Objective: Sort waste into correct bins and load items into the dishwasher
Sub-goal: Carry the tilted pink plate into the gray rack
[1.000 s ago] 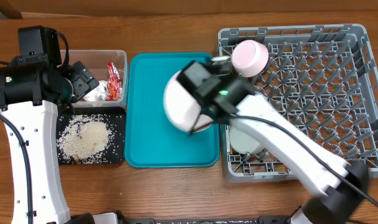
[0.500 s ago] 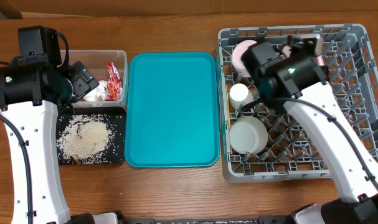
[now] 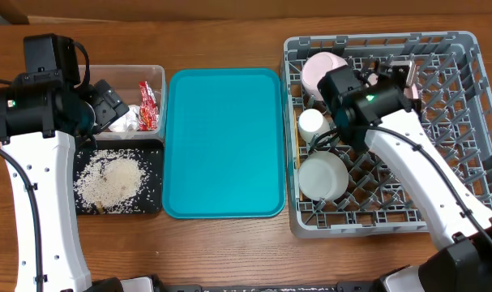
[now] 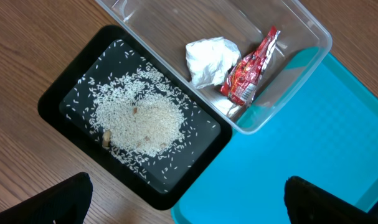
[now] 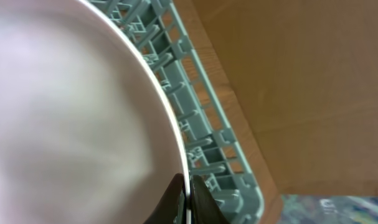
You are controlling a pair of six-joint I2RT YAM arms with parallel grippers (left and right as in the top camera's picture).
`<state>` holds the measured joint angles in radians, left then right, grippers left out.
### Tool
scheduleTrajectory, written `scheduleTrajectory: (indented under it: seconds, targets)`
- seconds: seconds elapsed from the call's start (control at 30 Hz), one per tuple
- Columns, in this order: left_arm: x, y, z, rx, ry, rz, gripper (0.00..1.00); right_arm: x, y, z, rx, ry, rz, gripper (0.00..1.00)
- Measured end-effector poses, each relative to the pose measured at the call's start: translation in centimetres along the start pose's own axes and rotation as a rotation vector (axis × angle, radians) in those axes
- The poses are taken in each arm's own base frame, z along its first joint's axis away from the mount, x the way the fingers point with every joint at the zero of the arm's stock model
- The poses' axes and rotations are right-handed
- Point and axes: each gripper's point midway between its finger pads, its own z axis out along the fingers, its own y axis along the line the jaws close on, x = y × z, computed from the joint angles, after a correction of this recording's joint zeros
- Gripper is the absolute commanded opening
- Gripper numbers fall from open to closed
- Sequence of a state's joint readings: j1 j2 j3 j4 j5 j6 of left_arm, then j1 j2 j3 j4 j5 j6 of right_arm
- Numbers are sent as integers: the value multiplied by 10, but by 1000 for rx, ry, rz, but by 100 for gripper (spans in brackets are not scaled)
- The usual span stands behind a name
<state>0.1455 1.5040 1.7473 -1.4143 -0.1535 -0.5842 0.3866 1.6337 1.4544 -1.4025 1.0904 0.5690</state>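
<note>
My right gripper (image 5: pixel 187 199) is shut on the rim of the pale pink plate (image 5: pixel 70 112), which it holds on edge over the grey dishwasher rack (image 3: pixel 456 162); lattice wall (image 5: pixel 201 130) shows just behind the plate. In the rack's left part sit a pink bowl (image 3: pixel 323 71), a small cup (image 3: pixel 312 122) and a white bowl (image 3: pixel 323 176). My left gripper (image 4: pixel 189 208) hangs open and empty above the bins. The clear tub (image 4: pixel 301 25) holds the white tissue (image 4: pixel 210 59) and red wrapper (image 4: pixel 251 68). Rice (image 4: pixel 142 118) lies in the black tray (image 4: pixel 58 102).
A teal serving tray (image 3: pixel 221 146) lies bare between the bins and the rack. Upright pegs fill the rack's right part (image 3: pixel 440 97). The wooden table (image 3: pixel 229 251) runs along the front.
My right arm has carried the plate from over the teal tray to the rack's back middle. The left arm has stayed still.
</note>
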Motion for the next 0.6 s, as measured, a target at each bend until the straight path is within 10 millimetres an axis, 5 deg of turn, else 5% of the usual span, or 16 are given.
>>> scheduleTrajectory:
  seconds: [0.6]
  targets:
    - [0,0,0,0,0,0,100,6,29,2,-116,36,28,4]
